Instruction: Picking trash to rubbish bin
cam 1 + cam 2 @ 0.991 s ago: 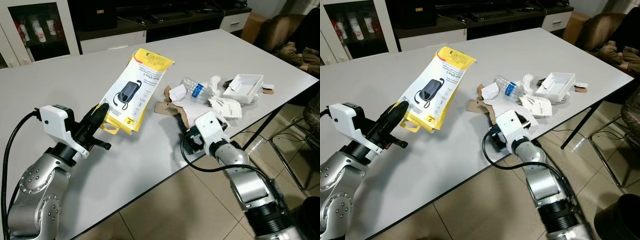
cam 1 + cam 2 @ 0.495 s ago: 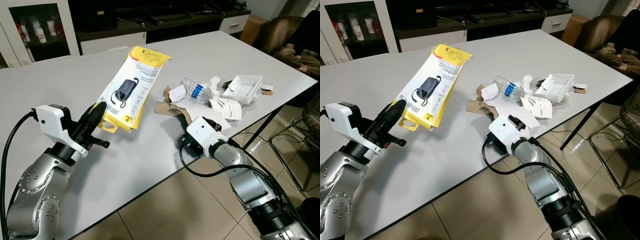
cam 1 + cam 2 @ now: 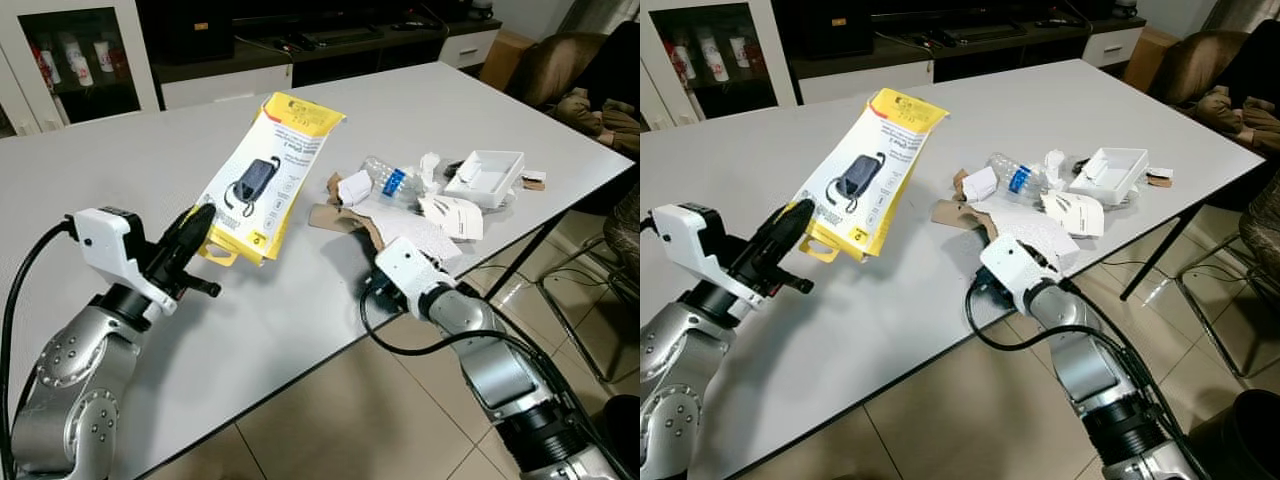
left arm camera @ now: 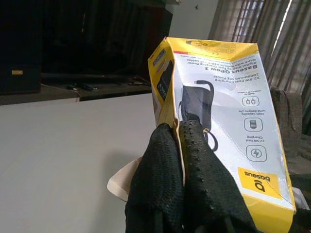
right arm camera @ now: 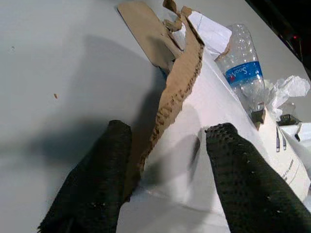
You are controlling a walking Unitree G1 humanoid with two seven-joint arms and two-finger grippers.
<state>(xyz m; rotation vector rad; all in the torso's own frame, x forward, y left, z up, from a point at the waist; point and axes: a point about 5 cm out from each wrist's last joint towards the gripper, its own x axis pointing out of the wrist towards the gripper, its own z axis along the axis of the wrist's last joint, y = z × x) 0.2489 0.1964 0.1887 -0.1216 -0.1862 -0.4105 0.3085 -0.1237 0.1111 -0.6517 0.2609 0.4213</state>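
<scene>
Left eye view has the left gripper (image 3: 203,222) raised above the white table (image 3: 120,170), its two black fingers pinched tight on the lower edge of a yellow product package (image 3: 262,180), which stands tilted up and away from the fingers, clear of the tabletop. From the left wrist camera the fingers (image 4: 194,160) press together with the package's (image 4: 218,116) thin edge caught between them and the printed face leaning off to one side. Over by the near table edge, the right gripper (image 5: 165,160) sits low with its fingers spread wide, straddling a torn strip of brown cardboard (image 5: 180,87) and the corner of a white paper sheet (image 5: 214,121); one finger hovers over the bare table beside the cardboard, the other over the paper. Just beyond lie a crushed plastic bottle (image 3: 388,178) with a blue label, crumpled tissue (image 3: 431,165) and a white tray (image 3: 488,176), all clustered together, well apart from the lifted package.
</scene>
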